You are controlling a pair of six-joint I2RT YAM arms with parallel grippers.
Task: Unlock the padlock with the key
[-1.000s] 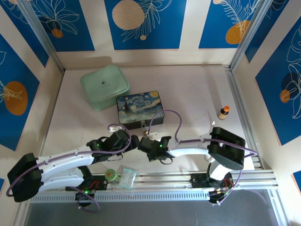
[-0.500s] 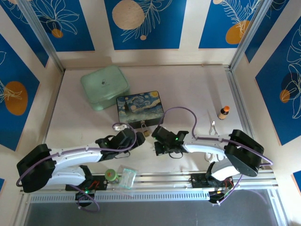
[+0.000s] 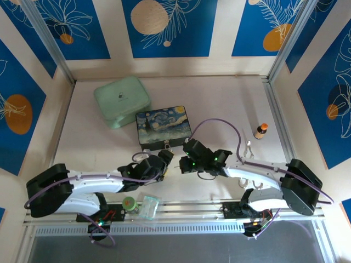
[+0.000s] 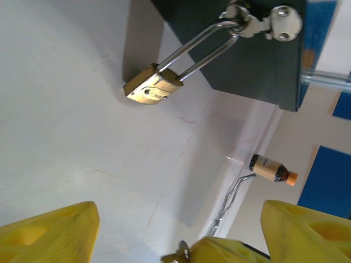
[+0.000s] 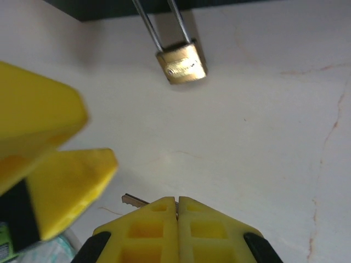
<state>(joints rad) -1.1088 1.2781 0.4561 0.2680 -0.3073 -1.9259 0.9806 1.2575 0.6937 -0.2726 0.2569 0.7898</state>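
The small brass padlock (image 4: 152, 87) (image 5: 182, 63) lies on the table with its silver shackle (image 4: 208, 46) hooked through the latch on the front of the painted box (image 3: 163, 127). My right gripper (image 5: 176, 200) (image 3: 184, 159) is shut on the key (image 5: 134, 200), whose toothed blade sticks out to the left of the fingers, a short way in front of the padlock. The key's tip (image 4: 175, 255) also shows beside the right gripper's yellow finger. My left gripper (image 4: 180, 211) (image 3: 164, 161) is open, with nothing between its fingers, close to the left of the right gripper.
A green lidded container (image 3: 122, 100) sits behind the box. A small brown bottle (image 3: 260, 131) (image 4: 272, 170) and a silver scissor-like tool (image 3: 248, 148) lie at the right. A green-capped jar (image 3: 129, 203) and a clear plastic bag are by the near rail.
The right gripper has moved up and towards the box front with the key. The left gripper has shifted right to just in front of the padlock.
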